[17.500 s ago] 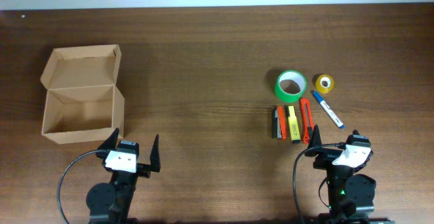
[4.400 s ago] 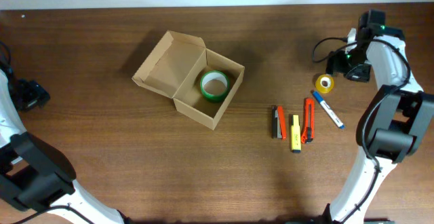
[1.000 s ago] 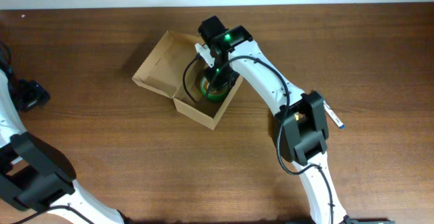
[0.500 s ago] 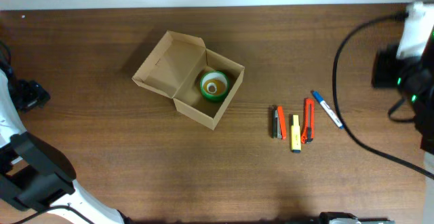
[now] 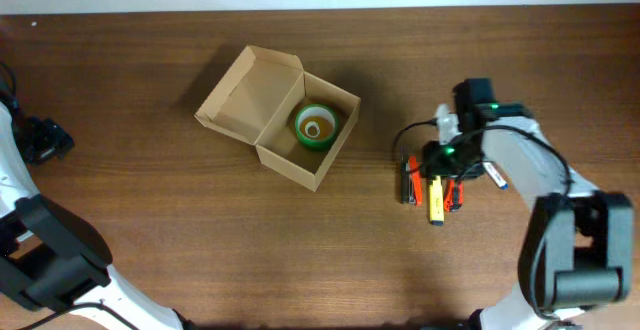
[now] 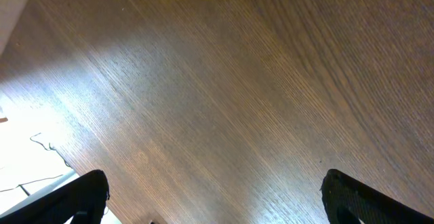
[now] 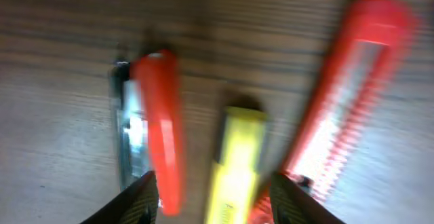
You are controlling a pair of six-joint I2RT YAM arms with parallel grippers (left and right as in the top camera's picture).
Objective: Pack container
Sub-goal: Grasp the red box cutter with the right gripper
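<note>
The container (image 5: 262, 105) is a tan cardboard box with its flap lid open to the upper left. Inside it lies a green tape roll (image 5: 304, 134) with a small yellow roll (image 5: 317, 127) in its hole. My right gripper (image 5: 441, 162) is open above the row of stationery. In the right wrist view its fingers (image 7: 217, 197) straddle the yellow highlighter (image 7: 237, 163), with the black and orange stapler (image 7: 159, 136) to the left and the red cutter (image 7: 346, 81) to the right. My left gripper (image 6: 217, 203) is open and empty over bare wood at the far left (image 5: 45, 140).
A black and orange stapler lies beside the yellow highlighter. A blue pen (image 5: 495, 176) lies right of the red cutter (image 5: 456, 194). The table's far edge meets a white wall at the top.
My right arm has swung from the table's near right side down over the row of stationery. The box has moved toward the middle and the left arm to the far left.
</note>
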